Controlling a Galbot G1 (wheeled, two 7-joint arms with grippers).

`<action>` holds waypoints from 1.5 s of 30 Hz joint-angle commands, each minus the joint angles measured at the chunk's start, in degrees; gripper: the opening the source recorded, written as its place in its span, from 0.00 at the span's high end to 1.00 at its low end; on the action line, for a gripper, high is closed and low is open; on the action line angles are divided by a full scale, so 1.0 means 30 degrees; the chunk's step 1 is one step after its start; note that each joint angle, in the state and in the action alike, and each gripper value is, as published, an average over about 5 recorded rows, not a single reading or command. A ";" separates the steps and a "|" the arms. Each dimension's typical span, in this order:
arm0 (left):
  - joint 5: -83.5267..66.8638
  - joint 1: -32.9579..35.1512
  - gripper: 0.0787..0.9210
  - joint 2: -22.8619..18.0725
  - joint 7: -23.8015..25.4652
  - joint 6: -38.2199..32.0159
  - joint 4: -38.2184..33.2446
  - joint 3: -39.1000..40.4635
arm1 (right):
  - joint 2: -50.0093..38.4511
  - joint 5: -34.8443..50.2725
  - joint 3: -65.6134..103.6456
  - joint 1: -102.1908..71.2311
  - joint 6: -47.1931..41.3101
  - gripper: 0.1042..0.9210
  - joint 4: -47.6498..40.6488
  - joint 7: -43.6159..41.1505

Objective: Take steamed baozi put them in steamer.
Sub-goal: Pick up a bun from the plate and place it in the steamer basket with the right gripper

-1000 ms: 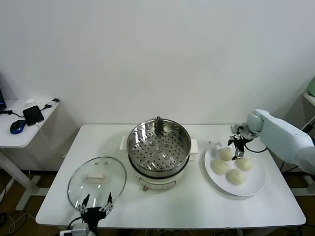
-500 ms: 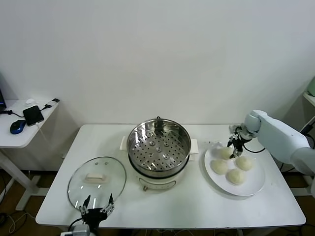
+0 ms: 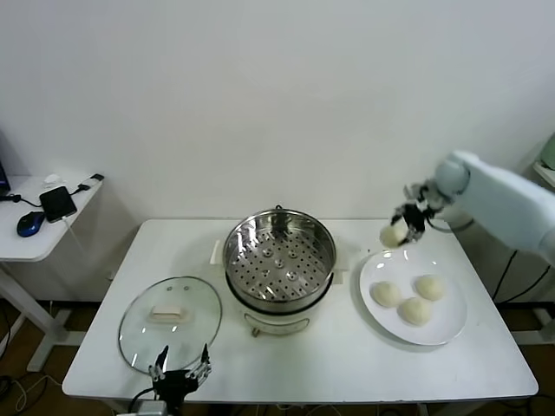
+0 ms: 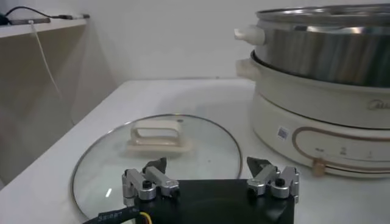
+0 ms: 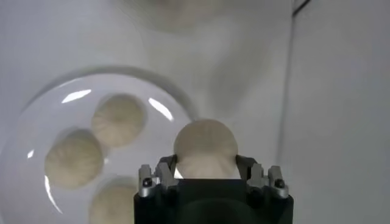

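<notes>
cream-white dough is showing between the fingers of the right gripper [image 3: 401, 227], which is clenching one steamed baozi [image 3: 393, 234] and holding it in the air over the far left rim of the white plate [image 3: 451, 328]. in the right wrist view the bun [image 5: 205, 149] is sitting squarely between the two pads [image 5: 167, 169], gripped across its round sides, with the plate well below it. three more baozi [image 3: 408, 299] are lying on the plate, close together near the table's right end.

the steamer [image 3: 280, 260] is standing in the middle of the table, to the left of the held bun and nearer the robot, its steel pot open and its perforated tray bare. so the relation that matters is simple: the pot's mouth is lying leftward from the fingers, and the right arm is plainly the nearer one to both plate and pot. the bun being round, no long axis is calling for alignment; in my judgement the carry only needs to clear the pot's rim before lowering.

the left gripper [image 3: 178, 380] is waiting at the table's near edge, by the near rim of the glass lid [image 3: 169, 321], its fingers spread and grasping nothing. the lid is lying flat at the table's near left, just beside the steamer's white base.
</notes>
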 commanded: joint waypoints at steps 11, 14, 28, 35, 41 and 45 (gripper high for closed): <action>0.0147 0.0372 0.12 0.0345 -0.0170 -0.0020 -0.0316 0.0163 | 0.5198 -0.2530 -0.3032 0.2952 0.9111 0.32 0.6238 0.0410; 0.0206 0.0391 0.12 0.0365 -0.0192 -0.0019 -0.0347 0.0209 | 0.6253 -0.4616 -0.2317 0.1175 1.0334 0.32 0.4344 0.0577; 0.0519 0.0547 0.12 0.0403 -0.0402 -0.0187 -0.0245 0.0643 | 0.8974 -1.0536 0.1365 -0.3162 1.2724 0.32 -0.2993 0.2371; 0.0573 0.0518 0.12 0.0402 -0.0555 -0.0329 -0.0042 0.0873 | 0.9791 -1.1233 0.2113 -0.3665 1.2905 0.32 -0.4704 0.3384; 0.0570 0.0370 0.12 0.0367 -0.0621 -0.0349 0.0079 0.0934 | 1.0191 -1.1672 0.2544 -0.3927 1.3141 0.31 -0.5682 0.4110; 0.0573 0.0344 0.12 0.0334 -0.0633 -0.0343 0.0105 0.0990 | 0.9977 -1.0578 0.1912 -0.3587 1.3276 0.24 -0.5194 0.4159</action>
